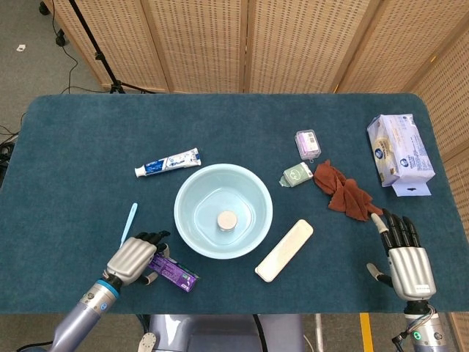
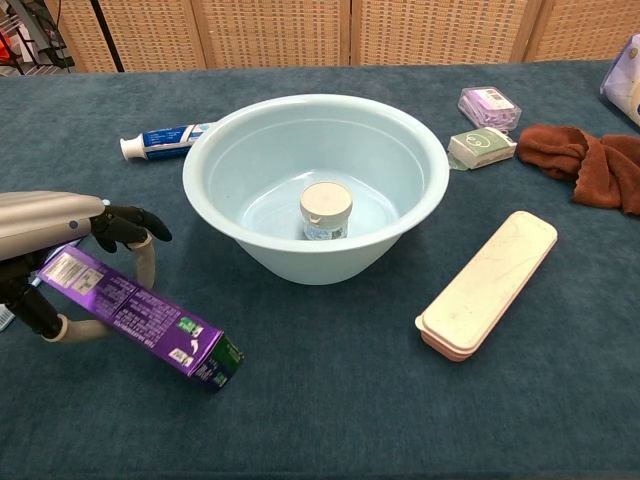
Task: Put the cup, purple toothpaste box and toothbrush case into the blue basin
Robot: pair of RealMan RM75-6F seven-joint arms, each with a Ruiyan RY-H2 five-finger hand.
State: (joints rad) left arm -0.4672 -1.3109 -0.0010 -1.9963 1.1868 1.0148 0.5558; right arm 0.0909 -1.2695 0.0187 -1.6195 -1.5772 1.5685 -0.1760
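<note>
The light blue basin (image 1: 180, 213) (image 2: 268, 251) stands mid-table with the white cup (image 1: 227, 220) (image 2: 326, 210) upright inside it. The purple toothpaste box (image 1: 176, 273) (image 2: 152, 322) lies front left of the basin. My left hand (image 1: 134, 258) (image 2: 48, 232) grips the box's left end, fingers on the far side and thumb on the near side, and that end sits slightly raised. The cream toothbrush case (image 1: 284, 250) (image 2: 488, 282) lies on the cloth to the right of the basin. My right hand (image 1: 405, 262) rests open at the front right, fingers spread and holding nothing; the chest view does not show it.
A blue toothbrush (image 1: 128, 223) lies just left of my left hand. A toothpaste tube (image 1: 167, 163) (image 2: 165, 139) lies behind the basin on the left. A small purple box (image 1: 308, 144), a green packet (image 1: 297, 174), a brown cloth (image 1: 344, 193) and a tissue pack (image 1: 400, 150) sit at the right.
</note>
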